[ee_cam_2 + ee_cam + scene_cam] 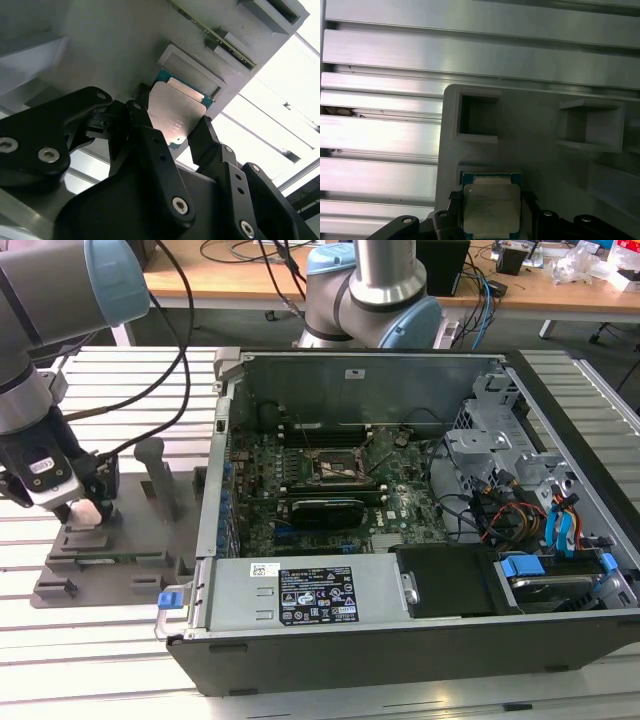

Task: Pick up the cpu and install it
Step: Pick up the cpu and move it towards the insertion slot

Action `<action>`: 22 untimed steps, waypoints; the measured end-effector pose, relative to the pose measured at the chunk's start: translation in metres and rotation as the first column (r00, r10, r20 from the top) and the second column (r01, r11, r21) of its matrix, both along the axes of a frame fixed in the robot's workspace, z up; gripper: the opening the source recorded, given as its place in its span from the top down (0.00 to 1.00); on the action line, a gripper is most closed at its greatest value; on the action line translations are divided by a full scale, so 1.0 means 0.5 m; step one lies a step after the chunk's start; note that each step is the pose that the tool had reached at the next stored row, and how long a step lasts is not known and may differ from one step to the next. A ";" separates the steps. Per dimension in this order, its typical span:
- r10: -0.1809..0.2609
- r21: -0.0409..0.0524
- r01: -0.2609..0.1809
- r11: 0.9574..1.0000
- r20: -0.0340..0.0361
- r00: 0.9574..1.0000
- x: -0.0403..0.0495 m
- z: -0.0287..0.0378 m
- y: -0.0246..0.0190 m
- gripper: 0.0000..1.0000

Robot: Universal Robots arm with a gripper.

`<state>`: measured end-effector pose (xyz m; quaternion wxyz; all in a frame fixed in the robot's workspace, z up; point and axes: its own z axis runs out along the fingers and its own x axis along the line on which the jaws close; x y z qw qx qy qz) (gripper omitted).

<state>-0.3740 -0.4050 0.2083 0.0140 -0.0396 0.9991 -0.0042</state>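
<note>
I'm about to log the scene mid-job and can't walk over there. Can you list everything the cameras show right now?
cpu: one, silver-grey top on a green board, at a pocket of the fixture
fixture: one, grey, on the table, at the exterior view's left of the case
computer case: one, black and grey, open, mid table
motherboard: one, green, inside the case
socket: one, black-framed, mid-board
drive clips: several, blue, at the case's end on the exterior view's right
table: one, aluminium slats
desk: one, wooden, behind, with cables
arm parts: two, grey with light-blue caps, one behind the case, one above the fixture
gripper: one, black, down at the cpu
</note>
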 end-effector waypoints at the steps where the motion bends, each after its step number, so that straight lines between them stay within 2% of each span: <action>1: 0.000 0.000 0.000 1.000 0.000 1.000 0.000 0.001 0.0000 0.45; 12: 0.000 0.000 0.000 1.000 0.000 1.000 0.000 0.016 0.0001 0.45; 22: 0.000 0.000 0.000 1.000 0.000 1.000 0.000 0.036 0.0006 0.45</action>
